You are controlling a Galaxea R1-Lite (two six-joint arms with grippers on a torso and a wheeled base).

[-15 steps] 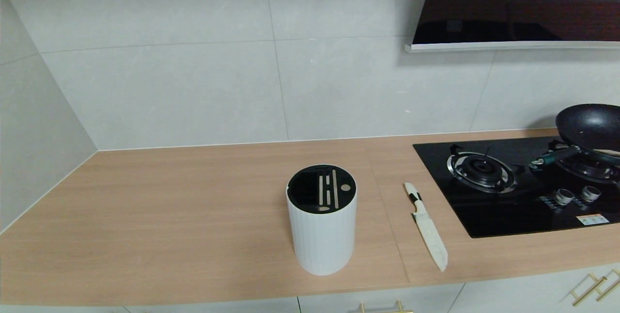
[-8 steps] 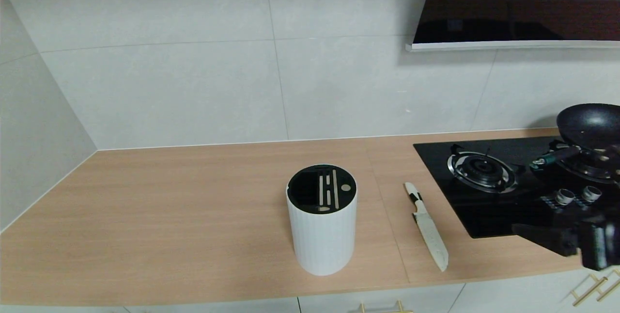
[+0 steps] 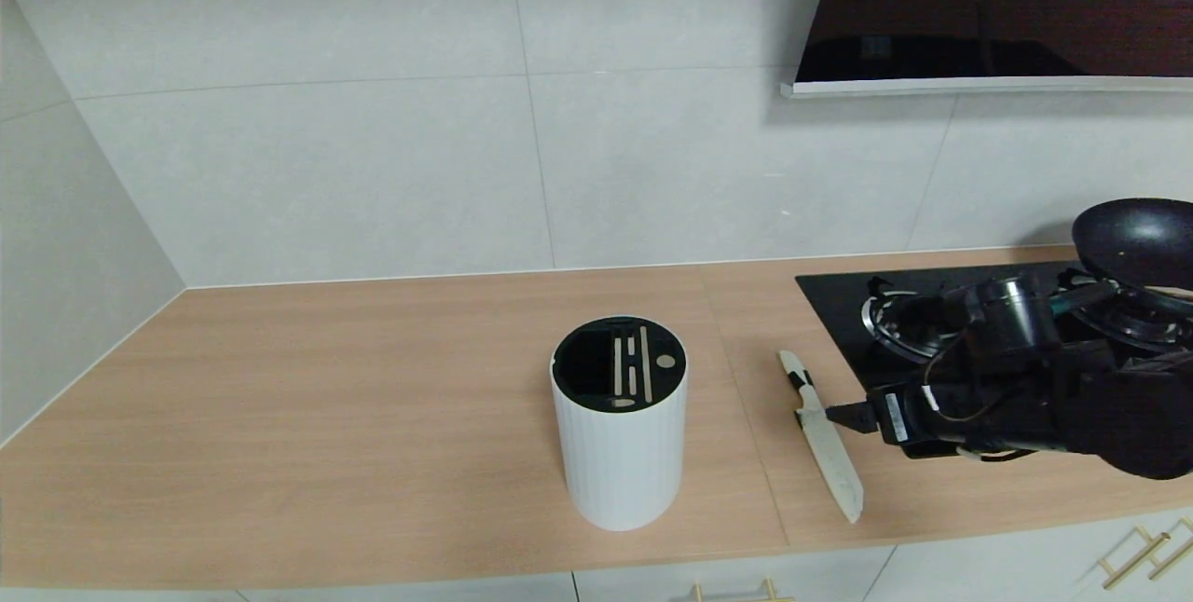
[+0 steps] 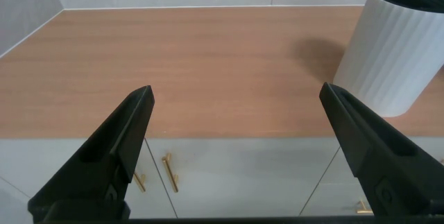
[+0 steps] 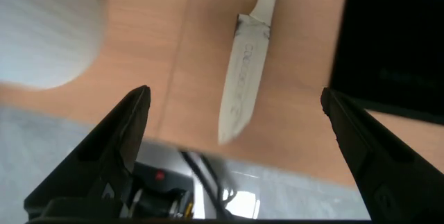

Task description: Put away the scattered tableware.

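Observation:
A white-bladed knife lies flat on the wooden counter, its black-and-white handle pointing toward the wall. Left of it stands a white ribbed knife holder with a black slotted top. My right gripper hangs just right of the knife's middle, reaching in over the stove's front corner. In the right wrist view the knife lies between that gripper's wide-open fingers, below them. My left gripper is open and holds nothing, off the counter's front edge, with the holder ahead to one side.
A black gas stove fills the counter's right end, with a black wok on its far burner and a range hood above. Tiled walls close the back and left. Gold cabinet handles sit below the front edge.
My right arm has come in from the right edge, crossing the stove's front to a spot beside the knife. Knife and holder have not moved.

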